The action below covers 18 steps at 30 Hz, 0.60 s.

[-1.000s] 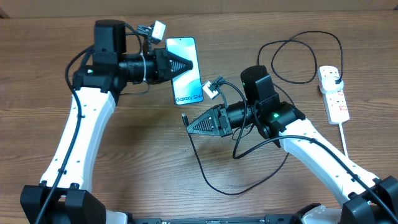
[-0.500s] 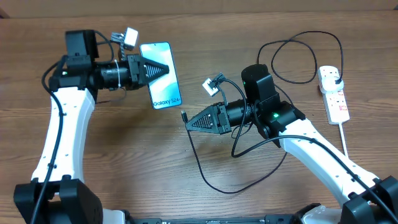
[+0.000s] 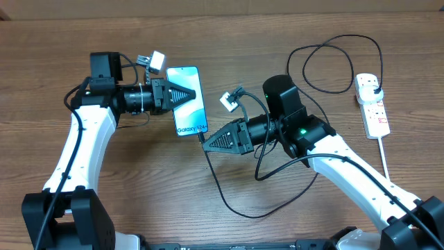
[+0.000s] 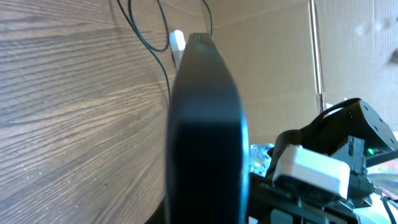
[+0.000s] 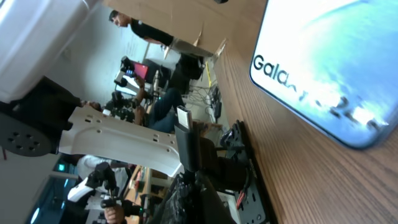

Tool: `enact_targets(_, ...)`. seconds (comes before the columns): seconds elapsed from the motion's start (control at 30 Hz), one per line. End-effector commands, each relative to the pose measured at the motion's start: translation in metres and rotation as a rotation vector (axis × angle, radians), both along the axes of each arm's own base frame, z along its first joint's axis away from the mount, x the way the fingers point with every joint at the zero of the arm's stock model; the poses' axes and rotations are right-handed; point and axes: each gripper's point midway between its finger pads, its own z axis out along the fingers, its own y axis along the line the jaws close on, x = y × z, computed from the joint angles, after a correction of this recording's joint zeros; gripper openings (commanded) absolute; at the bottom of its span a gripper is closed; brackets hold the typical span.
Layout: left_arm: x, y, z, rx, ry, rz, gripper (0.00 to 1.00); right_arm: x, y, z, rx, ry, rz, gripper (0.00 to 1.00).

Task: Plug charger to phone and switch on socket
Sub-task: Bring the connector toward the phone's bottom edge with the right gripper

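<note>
My left gripper [image 3: 186, 96] is shut on the phone [image 3: 189, 104], whose light blue screen reads "Galaxy S24". In the left wrist view the phone [image 4: 205, 137] shows edge-on as a dark slab. My right gripper [image 3: 207, 142] is shut on the charger's small black connector tip [image 3: 202, 137], right at the phone's bottom edge; I cannot tell whether they touch. In the right wrist view the tip [image 5: 185, 127] sticks up from the jaws, apart from the phone's screen [image 5: 329, 68]. The black cable [image 3: 232, 205] loops across the table to a plug [image 3: 368, 84] in the white socket [image 3: 374, 110].
The socket's white cord [image 3: 385, 156] runs toward the front right edge. The cable makes a large loop [image 3: 333, 66] at the back right. My right arm [image 4: 336, 168] shows close beside the phone in the left wrist view. Brown cardboard lines the back.
The left arm swung the phone left, then back right and nearer to the right gripper. The right gripper shifted slightly left, bringing the connector tip to the phone's bottom edge.
</note>
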Motion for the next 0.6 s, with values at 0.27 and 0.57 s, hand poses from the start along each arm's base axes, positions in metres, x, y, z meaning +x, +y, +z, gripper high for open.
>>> enact_targets(0.27,-0.002,-0.004,0.005,-0.022,-0.034,-0.027,0.04,-0.004,0.004,-0.002,-0.053,0.023,-0.02,0.04)
enact_targets(0.57,-0.001,-0.004,0.005,-0.022,-0.036,-0.027,0.04,-0.012,0.012,-0.012,-0.104,0.03,-0.028,0.04)
